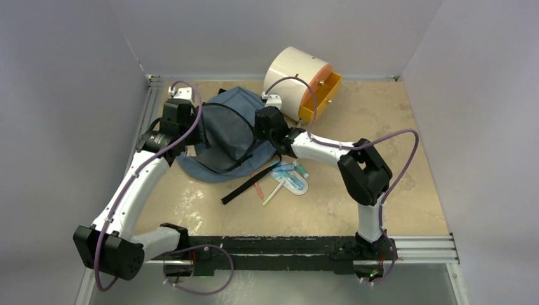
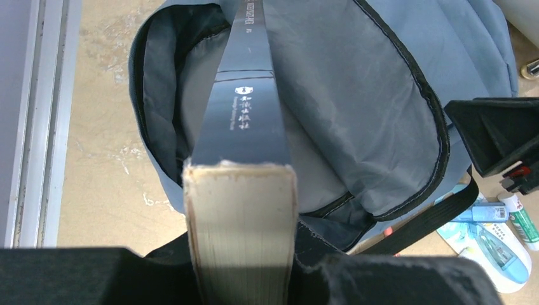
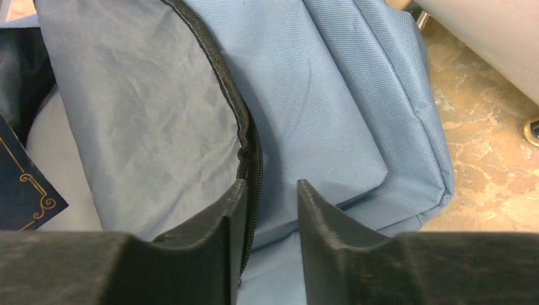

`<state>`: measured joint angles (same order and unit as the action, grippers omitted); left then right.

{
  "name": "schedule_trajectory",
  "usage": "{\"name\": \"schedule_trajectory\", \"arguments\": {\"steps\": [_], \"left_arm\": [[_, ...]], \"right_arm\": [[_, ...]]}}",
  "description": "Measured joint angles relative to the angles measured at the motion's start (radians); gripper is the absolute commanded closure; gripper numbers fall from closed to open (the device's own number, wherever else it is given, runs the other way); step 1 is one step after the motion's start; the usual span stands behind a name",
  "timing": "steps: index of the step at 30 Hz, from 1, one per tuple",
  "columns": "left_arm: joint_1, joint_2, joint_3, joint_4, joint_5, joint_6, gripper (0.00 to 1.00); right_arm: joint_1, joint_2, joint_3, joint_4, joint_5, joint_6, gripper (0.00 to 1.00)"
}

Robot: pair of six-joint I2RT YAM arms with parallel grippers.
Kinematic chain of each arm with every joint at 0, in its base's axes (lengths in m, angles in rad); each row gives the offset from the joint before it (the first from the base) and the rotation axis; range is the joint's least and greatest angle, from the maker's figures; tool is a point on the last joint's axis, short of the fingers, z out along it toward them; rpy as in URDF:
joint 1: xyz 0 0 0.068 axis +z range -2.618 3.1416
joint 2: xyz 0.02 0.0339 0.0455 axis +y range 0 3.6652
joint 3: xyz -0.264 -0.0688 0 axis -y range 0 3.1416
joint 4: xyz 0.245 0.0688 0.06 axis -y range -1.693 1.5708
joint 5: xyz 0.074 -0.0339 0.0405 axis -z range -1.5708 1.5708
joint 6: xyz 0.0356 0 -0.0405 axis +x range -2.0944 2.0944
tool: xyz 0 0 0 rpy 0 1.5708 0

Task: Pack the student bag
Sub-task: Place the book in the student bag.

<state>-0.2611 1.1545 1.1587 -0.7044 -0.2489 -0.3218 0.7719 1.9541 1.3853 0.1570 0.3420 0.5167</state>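
The student bag (image 1: 229,133) lies on the table, slate-blue, its main mouth gaping to the left with the dark lining showing (image 2: 159,95). My left gripper (image 2: 241,270) is shut on a thick book (image 2: 245,121) with a dark navy cover and cream page edges. The book's far end reaches into the bag's mouth. My right gripper (image 3: 272,184) hangs open just above the bag's top flap (image 3: 330,95). The black zipper edge (image 3: 245,146) runs beside its left finger, not pinched. A corner of the book (image 3: 22,184) shows at the left of the right wrist view.
A cream cylindrical cabinet (image 1: 295,70) with an orange drawer (image 1: 321,95) pulled out stands behind the bag. A clear pouch of pens (image 1: 289,178), loose pens (image 1: 273,194) and a black strap (image 1: 251,184) lie in front of the bag. Walls close in on three sides.
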Motion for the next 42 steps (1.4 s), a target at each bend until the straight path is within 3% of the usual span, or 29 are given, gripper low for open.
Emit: {"name": "schedule_trajectory", "arguments": {"steps": [7,10,12,17,28,42], "left_arm": [[0.0,0.0,-0.023,0.007,-0.02,0.003,1.0],[0.0,0.0,-0.024,0.004,-0.052,0.004,1.0],[0.0,0.0,-0.024,0.002,-0.081,0.005,1.0],[0.0,0.0,-0.024,-0.011,-0.132,0.004,1.0],[0.0,-0.045,-0.023,-0.038,-0.209,0.004,1.0],[0.0,-0.091,-0.022,-0.045,-0.25,0.004,1.0]], "right_arm": [[0.0,-0.077,-0.023,0.015,-0.029,-0.092,0.45],[0.008,-0.138,-0.032,0.068,-0.093,-0.166,0.22],[0.019,-0.171,-0.034,0.098,-0.127,-0.215,0.18],[0.103,-0.152,0.023,0.141,-0.172,-0.361,0.16],[0.192,0.141,0.205,0.108,-0.201,-0.6,0.07],[0.217,0.334,0.397,0.068,-0.026,-0.759,0.07]]}}
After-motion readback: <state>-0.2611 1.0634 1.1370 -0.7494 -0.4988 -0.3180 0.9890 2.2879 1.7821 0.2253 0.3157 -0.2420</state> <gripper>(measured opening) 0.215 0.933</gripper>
